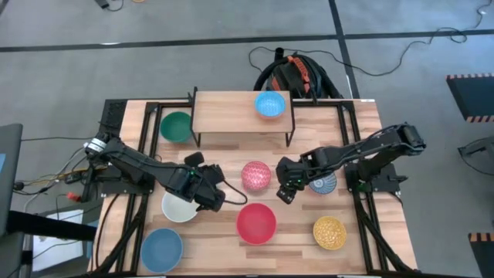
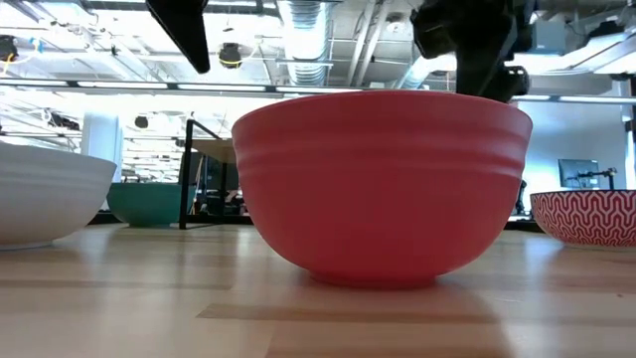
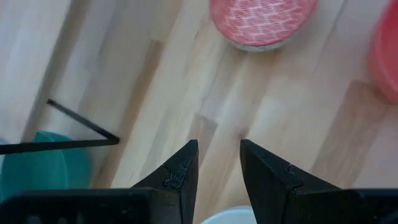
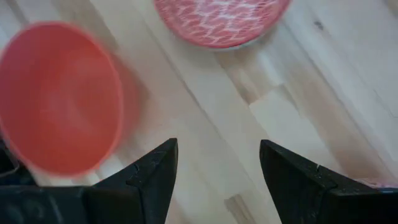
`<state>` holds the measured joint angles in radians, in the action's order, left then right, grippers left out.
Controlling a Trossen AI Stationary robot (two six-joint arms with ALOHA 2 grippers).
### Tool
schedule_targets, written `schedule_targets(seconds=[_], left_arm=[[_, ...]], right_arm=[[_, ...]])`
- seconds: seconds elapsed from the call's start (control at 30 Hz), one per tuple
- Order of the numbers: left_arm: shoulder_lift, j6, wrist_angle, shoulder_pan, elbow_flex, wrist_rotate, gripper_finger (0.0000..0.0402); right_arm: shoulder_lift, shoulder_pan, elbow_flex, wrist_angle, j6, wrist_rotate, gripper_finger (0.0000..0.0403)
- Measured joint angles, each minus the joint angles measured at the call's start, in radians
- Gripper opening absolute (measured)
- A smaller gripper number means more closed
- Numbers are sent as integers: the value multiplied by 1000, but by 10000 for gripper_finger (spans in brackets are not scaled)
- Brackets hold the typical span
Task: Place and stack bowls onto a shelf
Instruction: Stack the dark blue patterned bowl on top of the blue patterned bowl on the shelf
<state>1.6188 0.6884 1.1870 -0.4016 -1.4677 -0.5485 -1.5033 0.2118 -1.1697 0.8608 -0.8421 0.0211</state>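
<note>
The shelf [image 1: 231, 116] stands at the table's far side with one blue bowl [image 1: 269, 103] on its right end. A green bowl [image 1: 177, 127] sits on the table beside the shelf's left legs. The pink speckled bowl [image 1: 256, 175], the red bowl [image 1: 256, 222] and the cream-white bowl [image 1: 179, 207] rest on the table in the middle. My left gripper [image 3: 219, 144] hovers open between the cream-white and pink bowls, with nothing between its fingers. My right gripper [image 4: 217, 144] hovers open just right of the pink bowl [image 4: 221, 18] and above bare planks, also with nothing in it.
Another blue bowl [image 1: 161, 248] sits at the near left corner and a yellow speckled bowl [image 1: 329, 232] at the near right. A blue patterned bowl [image 1: 322, 184] lies partly under my right arm. Bare planks lie between the pink and red bowls.
</note>
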Motion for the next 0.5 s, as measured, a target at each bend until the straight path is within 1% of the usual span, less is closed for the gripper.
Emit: schedule_targets(seconds=[0.1, 0.23, 0.37, 0.5], left_arm=[[-6, -82, -105, -32, 0, 38, 105], [-21, -177, -260, -59, -1, 21, 105], [-29, -202, -250, -39, 0, -20, 105], [-28, -189, -169, -33, 0, -65, 105]], right_arm=[[12, 13, 0, 77, 39, 1, 254], [12, 14, 0, 203, 107, 8, 254], [9, -28, 13, 276, 190, 8, 254], [10, -80, 68, 298, 218, 6, 254]])
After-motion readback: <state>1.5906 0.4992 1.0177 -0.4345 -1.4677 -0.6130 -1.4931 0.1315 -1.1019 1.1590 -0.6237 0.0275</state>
